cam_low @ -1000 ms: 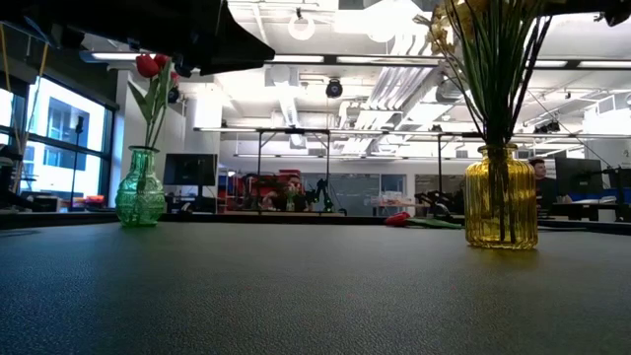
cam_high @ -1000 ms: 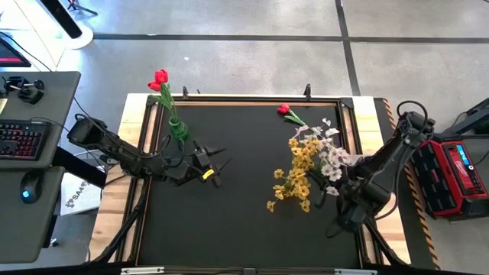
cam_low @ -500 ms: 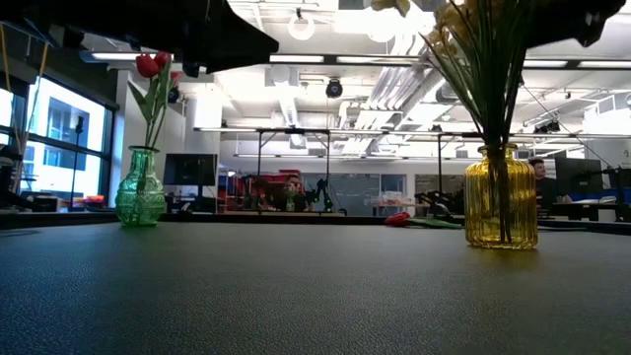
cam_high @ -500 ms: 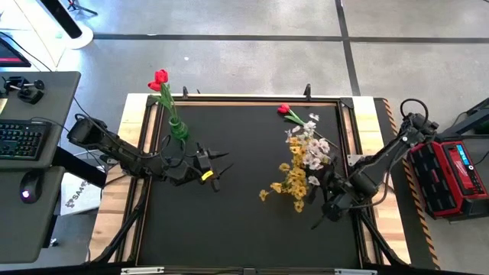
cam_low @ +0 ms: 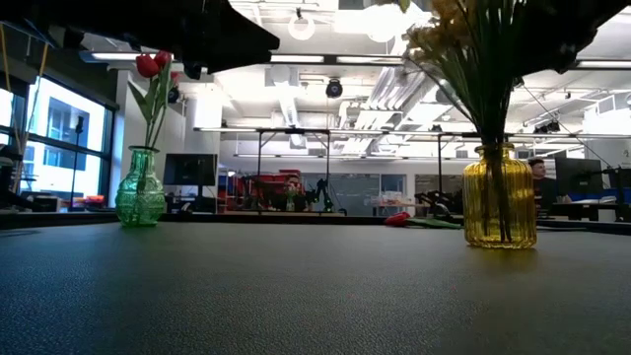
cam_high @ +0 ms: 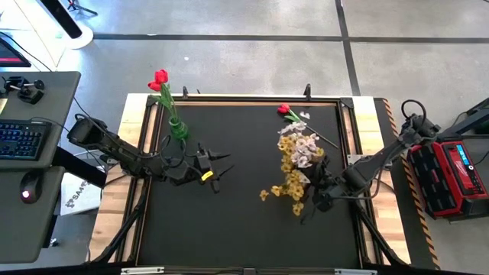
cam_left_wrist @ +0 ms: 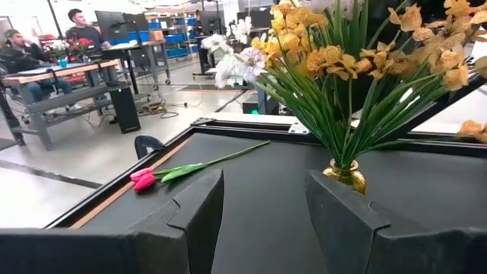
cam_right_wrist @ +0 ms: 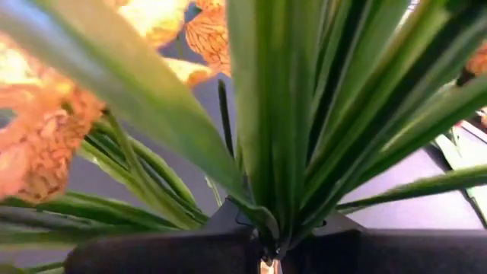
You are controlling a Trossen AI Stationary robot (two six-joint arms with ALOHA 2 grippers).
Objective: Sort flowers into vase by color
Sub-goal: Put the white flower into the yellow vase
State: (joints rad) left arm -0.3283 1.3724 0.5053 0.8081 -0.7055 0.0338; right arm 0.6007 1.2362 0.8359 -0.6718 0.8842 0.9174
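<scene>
Currently right pincer [cam_high: 319, 200] clamped on yellow-and-whitish flower bunch [cam_high: 294, 164] in amber vase [cam_low: 500, 208], right side of tabletop [cam_high: 244, 221]. Risk: pull tips vase, whitish sprays still mixed. Left pincer [cam_high: 220, 169] open, empty.

We note yellow and whitish sprays [cam_high: 296, 164] bunched upright in the amber vase [cam_low: 500, 207]; one red tulip [cam_high: 286, 111] lies flat at 12 o'clock from them; another tulip [cam_high: 160, 81] stands in the green vase [cam_low: 140, 189].

High view looked straight down on the whole table [cam_high: 244, 229]. Low view sat at tabletop level, facing the room. Left wrist view looked across at the yellow vase [cam_left_wrist: 347, 175], shared with low view [cam_low: 499, 197]. Right wrist view sat tight against green stems [cam_right_wrist: 281, 114].
</scene>
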